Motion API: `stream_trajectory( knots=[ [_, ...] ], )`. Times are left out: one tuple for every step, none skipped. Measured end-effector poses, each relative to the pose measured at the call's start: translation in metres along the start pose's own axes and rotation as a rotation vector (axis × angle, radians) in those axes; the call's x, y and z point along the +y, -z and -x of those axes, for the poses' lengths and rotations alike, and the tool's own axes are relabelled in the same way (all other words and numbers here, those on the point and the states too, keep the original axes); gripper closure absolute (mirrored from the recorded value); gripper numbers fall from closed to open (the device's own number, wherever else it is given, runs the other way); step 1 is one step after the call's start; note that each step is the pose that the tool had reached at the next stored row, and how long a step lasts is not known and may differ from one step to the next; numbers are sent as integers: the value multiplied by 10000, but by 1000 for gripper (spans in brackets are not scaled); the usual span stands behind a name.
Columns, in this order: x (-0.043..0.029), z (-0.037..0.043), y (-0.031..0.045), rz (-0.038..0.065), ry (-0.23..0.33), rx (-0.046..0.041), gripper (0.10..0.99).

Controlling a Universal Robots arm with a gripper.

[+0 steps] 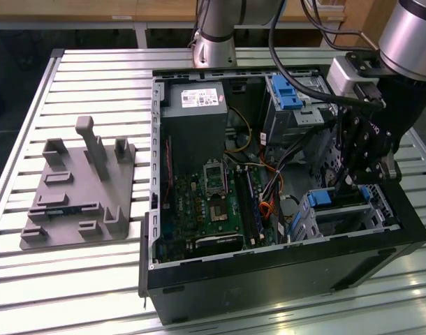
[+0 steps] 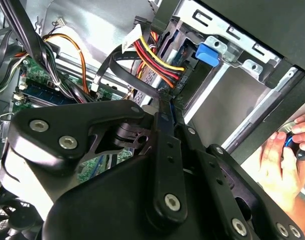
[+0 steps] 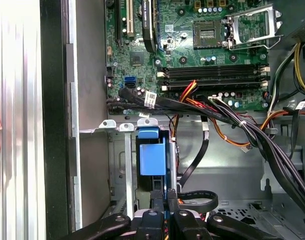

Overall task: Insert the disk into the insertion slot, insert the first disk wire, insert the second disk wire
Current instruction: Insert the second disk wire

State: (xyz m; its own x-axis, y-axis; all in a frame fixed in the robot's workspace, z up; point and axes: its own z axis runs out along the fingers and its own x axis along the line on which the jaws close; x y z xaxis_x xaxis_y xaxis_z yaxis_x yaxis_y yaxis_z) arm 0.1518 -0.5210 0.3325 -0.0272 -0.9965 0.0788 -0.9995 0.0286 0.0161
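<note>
My gripper (image 1: 344,185) reaches down into the open computer case, at the low grey insertion slot (image 1: 342,222) in the case's near corner on the exterior view's right. The disk sits inside the slot; its blue carrier end (image 3: 152,157) (image 2: 208,52) shows at the slot's mouth. In both wrist views the gripper (image 3: 165,197) (image 2: 165,94) has its fingers drawn together. A black flat disk wire (image 2: 127,82) (image 3: 197,201) ends right at the tips. A bundle of red, yellow and black wires (image 2: 157,55) ends in a black plug beside them.
A taller metal bay with a blue latch (image 1: 286,91) stands behind the slot, the motherboard (image 1: 213,202) and power supply (image 1: 195,118) beside it. A grey fixture (image 1: 80,188) lies on the slatted table. A person's hand (image 2: 282,155) rests outside the case wall.
</note>
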Motion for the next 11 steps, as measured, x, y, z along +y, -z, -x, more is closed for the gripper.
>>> stream_trajectory(
  knots=[
    [-1,0,-2,1,0,-1,937],
    [-1,-1,-3,1,0,1,937],
    [-1,-1,-6,1,0,0,937],
    [-1,0,-9,0,0,1,937],
    [-1,0,-13,1,0,-1,937],
    [-1,0,-16,0,0,1,937],
    [-1,0,-21,0,0,-1,937],
    [-1,-1,-26,1,1,-2,937],
    [-2,-2,-32,1,1,-1,937],
    [-2,-5,-39,1,3,0,937],
    [-2,-8,-44,0,5,0,937]
  ],
)
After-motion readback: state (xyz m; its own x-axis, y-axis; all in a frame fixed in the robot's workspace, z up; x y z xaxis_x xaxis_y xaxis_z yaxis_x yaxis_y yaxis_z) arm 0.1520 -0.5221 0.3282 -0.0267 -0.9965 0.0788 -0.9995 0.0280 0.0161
